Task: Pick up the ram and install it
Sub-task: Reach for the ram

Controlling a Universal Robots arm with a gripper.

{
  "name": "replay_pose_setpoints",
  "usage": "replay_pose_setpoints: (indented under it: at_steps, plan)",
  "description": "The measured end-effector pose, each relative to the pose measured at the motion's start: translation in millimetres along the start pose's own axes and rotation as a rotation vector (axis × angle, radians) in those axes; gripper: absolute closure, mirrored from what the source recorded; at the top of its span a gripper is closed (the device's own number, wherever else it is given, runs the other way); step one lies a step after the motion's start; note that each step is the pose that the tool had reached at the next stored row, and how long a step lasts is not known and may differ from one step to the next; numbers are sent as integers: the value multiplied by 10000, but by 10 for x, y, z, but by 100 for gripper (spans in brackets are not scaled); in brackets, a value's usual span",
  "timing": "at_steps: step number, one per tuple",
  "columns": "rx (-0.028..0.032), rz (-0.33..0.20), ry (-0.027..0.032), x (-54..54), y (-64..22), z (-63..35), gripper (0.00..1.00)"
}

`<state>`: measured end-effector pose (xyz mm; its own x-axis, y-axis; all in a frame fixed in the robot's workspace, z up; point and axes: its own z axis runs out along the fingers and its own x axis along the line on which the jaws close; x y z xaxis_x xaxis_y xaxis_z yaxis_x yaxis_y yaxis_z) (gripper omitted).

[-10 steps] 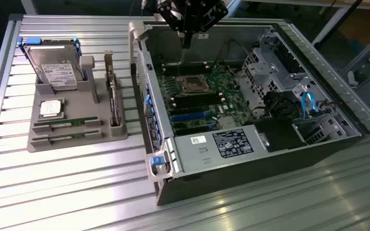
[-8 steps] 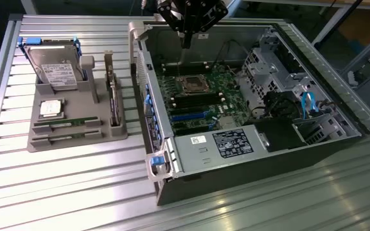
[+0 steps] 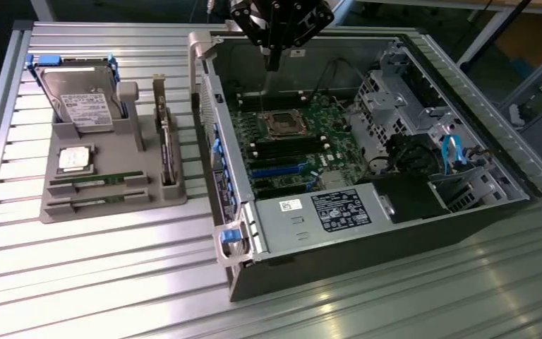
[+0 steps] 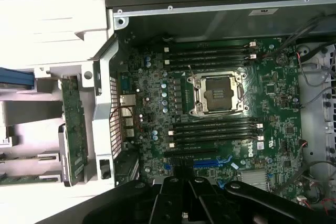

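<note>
The pincer hangs over the open computer case, its fingers drawn together to a narrow point with nothing visibly between them. The ram is not in its grip. It sits well apart from the pincer in the grey holder on the surface, on the exterior view's left, with a second stick in the slot just beside it. Both sticks stand on edge in their grooves, which seems meant to leave the long upper edge free for a pinch from above. The same holder props the hard drive upright, cradles the processor flat and keeps the expansion card on edge. The case lies on its side with the panel off, so the motherboard faces upward toward the arm. In the wrist view the pincer looks straight down on the empty processor socket and on the dark memory slots on either side of it. All of these slots appear unfilled, so by my reading the pickup has not yet been made.
</note>
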<state>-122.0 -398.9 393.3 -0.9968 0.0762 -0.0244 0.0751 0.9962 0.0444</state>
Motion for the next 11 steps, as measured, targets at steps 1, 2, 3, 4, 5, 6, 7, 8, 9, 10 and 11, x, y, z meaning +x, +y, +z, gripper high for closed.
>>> replay_pose_setpoints:
  at_steps: [1, 2, 3, 4, 5, 6, 7, 8, 9, 10, 11]
  plan:
    - [0, 0, 0, 0, 0, 0, 90]
    - [0, 0, -1, 0, 0, 0, 90]
    - [0, 0, 0, 0, 0, 0, 90]
    - [1, 0, 0, 0, 0, 0, 90]
    - [0, 1, -1, 12, -1, 0, 90]
    - [1, 0, 0, 43, -3, -1, 90]
    - [1, -1, 0, 68, -5, -2, 90]
    - [0, -1, 0, 91, -7, -3, 90]
    - [0, 0, -1, 114, -9, -3, 90]
    - [0, 1, 0, 137, -10, -4, 90]
    - [0, 1, 0, 158, -12, -5, 90]
